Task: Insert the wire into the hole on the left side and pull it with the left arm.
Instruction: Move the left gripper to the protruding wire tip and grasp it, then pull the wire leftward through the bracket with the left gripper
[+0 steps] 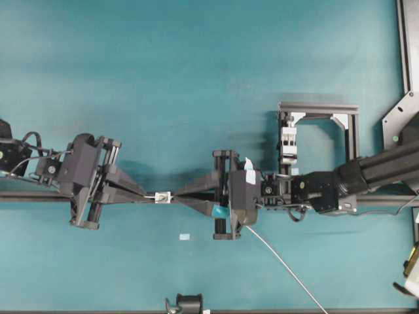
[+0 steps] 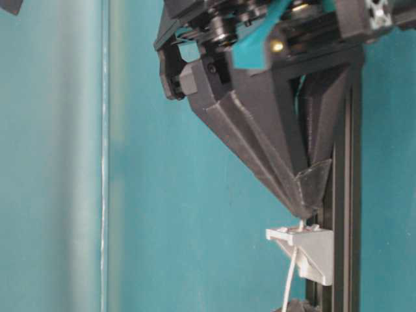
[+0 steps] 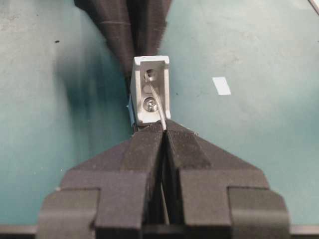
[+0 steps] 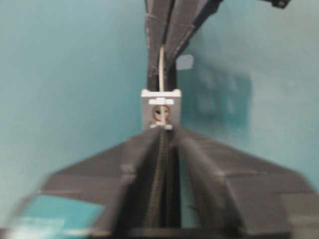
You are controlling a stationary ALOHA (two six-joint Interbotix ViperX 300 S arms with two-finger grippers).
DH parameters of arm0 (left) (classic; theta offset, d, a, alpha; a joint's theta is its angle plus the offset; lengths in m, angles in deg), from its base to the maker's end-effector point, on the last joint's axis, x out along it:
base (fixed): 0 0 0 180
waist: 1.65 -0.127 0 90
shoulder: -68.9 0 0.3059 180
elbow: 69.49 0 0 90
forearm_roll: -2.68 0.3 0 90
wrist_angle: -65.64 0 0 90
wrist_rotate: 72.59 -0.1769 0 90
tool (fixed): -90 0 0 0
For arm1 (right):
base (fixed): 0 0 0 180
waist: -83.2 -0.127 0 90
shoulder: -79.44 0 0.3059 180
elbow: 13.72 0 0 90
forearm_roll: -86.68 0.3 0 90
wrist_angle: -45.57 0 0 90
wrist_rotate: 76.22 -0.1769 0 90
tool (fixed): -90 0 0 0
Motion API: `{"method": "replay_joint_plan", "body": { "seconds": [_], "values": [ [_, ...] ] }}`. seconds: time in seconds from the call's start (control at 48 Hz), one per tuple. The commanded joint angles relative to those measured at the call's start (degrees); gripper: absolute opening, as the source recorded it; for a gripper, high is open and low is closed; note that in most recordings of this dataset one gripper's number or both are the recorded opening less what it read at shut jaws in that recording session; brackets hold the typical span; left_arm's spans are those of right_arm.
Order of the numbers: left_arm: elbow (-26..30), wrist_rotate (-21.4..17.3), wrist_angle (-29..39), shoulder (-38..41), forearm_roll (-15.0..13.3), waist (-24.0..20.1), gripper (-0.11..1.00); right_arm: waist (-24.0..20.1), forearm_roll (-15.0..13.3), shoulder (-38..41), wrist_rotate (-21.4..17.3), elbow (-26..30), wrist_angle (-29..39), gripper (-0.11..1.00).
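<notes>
A small white-silver block [image 1: 162, 197] sits on the black rail [image 1: 26, 195] between my two grippers. The thin pale wire [image 3: 155, 99] comes out of the block's hole [image 3: 149, 75] and curves down into my left gripper [image 3: 164, 129], which is shut on it just short of the block [image 3: 151, 107]. On the other side, my right gripper [image 1: 175, 195], marked with teal tape, has its tips moving apart at the block [image 4: 160, 99], and a short bit of wire [image 2: 300, 225] runs from them into it. The slack wire [image 1: 288, 268] trails toward the table's front right.
A taller white clamp block with black bands [image 1: 288, 144] stands inside a black frame [image 1: 319, 108] at the back right. A small white tape patch [image 1: 184, 236] lies in front of the rail. A black fixture [image 1: 188, 303] sits at the front edge.
</notes>
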Motion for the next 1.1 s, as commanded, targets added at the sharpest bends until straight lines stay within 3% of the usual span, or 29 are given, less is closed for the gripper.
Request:
{"method": "replay_joint_plan", "body": {
  "seconds": [0.0, 0.104, 0.479, 1.083],
  "values": [
    [0.62, 0.0, 0.0, -1.23, 0.09, 0.26, -0.11, 0.35, 0.09, -1.32, 0.26, 0.0, 0.79, 0.54],
    [0.35, 0.0, 0.18, -1.76, 0.09, 0.26, -0.11, 0.26, 0.09, -2.46, 0.35, -0.35, 1.23, 0.78],
    [-2.46, 0.0, 5.98, -7.47, 0.09, 0.26, -0.11, -0.09, -2.9, -7.73, 0.26, -2.99, 3.87, 0.78],
    [-13.45, 1.05, 14.15, -24.17, 0.09, 3.16, -0.11, -0.09, -2.99, -8.88, 0.09, -3.52, 4.83, 0.78]
  ]
}}
